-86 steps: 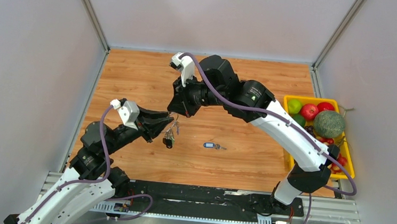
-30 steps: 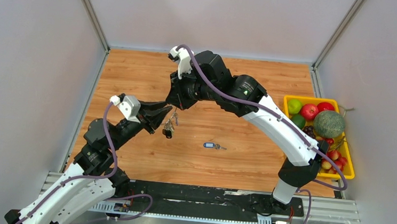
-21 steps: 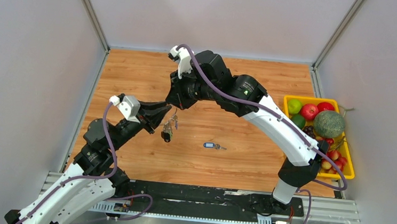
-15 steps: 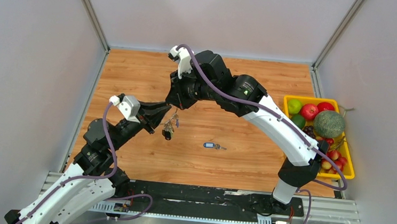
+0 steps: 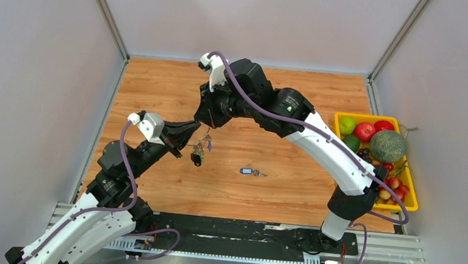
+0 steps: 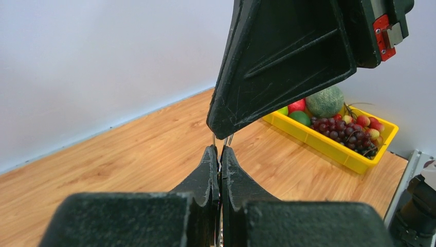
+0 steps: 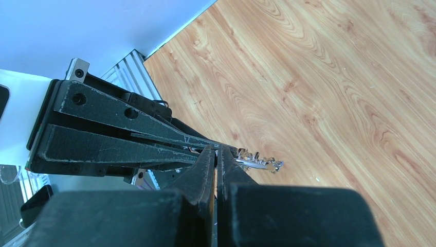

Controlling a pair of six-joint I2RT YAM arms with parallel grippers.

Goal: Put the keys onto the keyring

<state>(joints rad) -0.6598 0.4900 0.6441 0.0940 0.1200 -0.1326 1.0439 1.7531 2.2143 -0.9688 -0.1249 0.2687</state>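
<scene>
My left gripper point(image 5: 197, 130) and right gripper point(image 5: 206, 127) meet tip to tip above the table's middle left. Both are shut on the thin silver keyring point(image 6: 221, 140), of which only short wire bits show between the tips. A bunch of keys point(image 5: 198, 152) with dark heads hangs under the tips, off the table. In the right wrist view, silver keys point(image 7: 258, 162) stick out beside my shut right gripper point(image 7: 216, 151), with the left fingers point(image 7: 128, 135) coming in from the left. In the left wrist view my left gripper point(image 6: 219, 150) is shut just under the right fingers point(image 6: 277, 67). One blue-headed key point(image 5: 249, 171) lies alone on the wood.
A yellow tray point(image 5: 342, 117) of fruit with a melon stands at the table's right edge, also in the left wrist view point(image 6: 329, 146). Grey walls close the back and both sides. A metal rail runs along the near edge point(image 5: 236, 233).
Since 2.9 s ago both grippers moved slightly back, together with the bunch. Over the last second they hold nearly still; the hanging keys sway a little.
</scene>
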